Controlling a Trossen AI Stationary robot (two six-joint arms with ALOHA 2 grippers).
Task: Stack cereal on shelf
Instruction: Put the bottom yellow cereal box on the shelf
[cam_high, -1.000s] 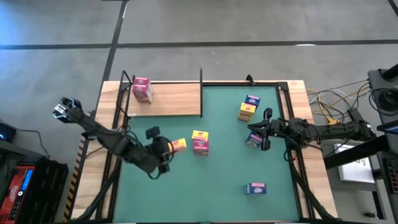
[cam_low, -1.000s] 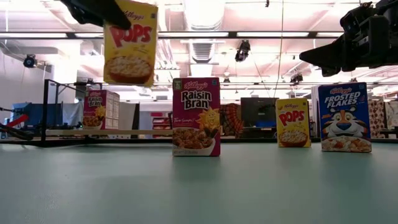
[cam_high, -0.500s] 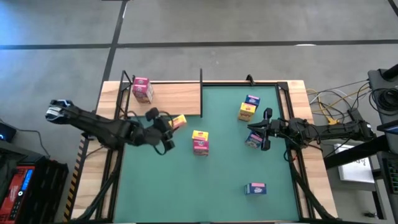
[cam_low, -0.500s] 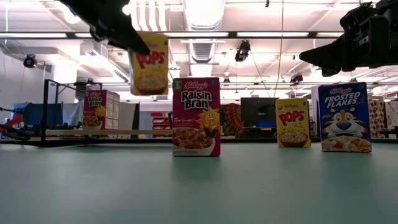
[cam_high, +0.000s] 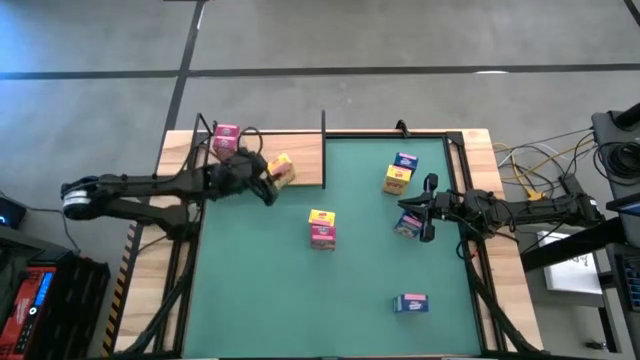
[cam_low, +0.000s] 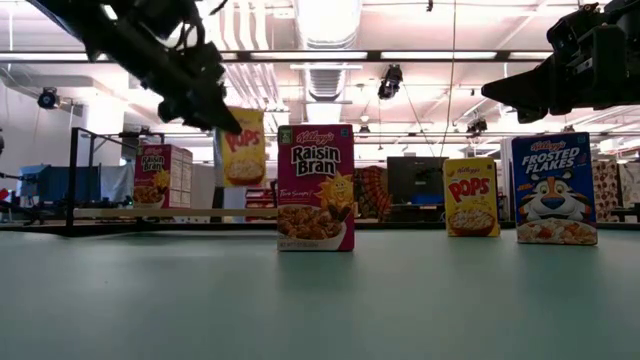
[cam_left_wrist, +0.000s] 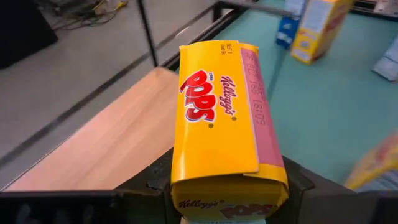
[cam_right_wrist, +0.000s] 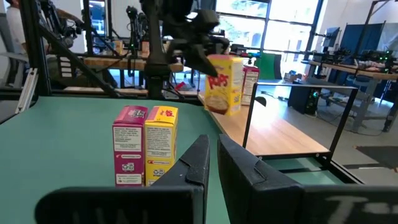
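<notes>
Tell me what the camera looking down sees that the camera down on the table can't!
Only the high view shows the lying blue box and the whole shelf. Only the low view shows the printed fronts, like the Frosted Flakes box, and the room behind. Both show the left gripper holding the yellow Pops box in the air, and the pink Raisin Bran box.

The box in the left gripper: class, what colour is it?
The box is yellow with a pink side panel, clearest in the left wrist view.
</notes>
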